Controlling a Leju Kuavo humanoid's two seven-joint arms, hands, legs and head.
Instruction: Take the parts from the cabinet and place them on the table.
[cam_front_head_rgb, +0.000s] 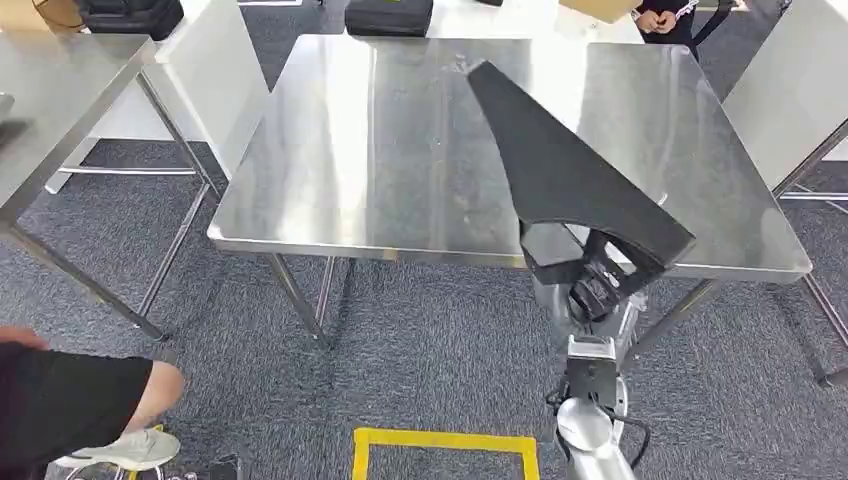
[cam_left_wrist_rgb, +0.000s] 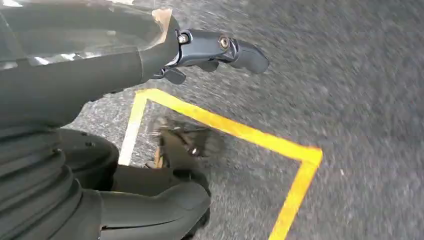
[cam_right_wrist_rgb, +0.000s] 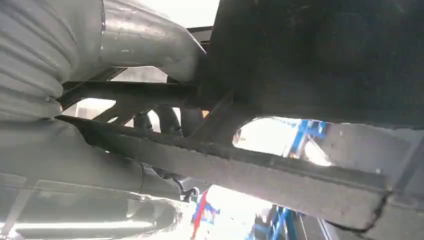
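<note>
Head view: right hand grips black part by its near end, blade reaching toward 11 o'clock over table; risk: long overhang could twist loose.
Left wrist view: left hand empty, fingers apart.
Right wrist view: part's underside, clamped.

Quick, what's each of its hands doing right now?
Left hand: hangs over the floor, holding nothing; it is open.
Right hand: holding the black part over the table.
</note>
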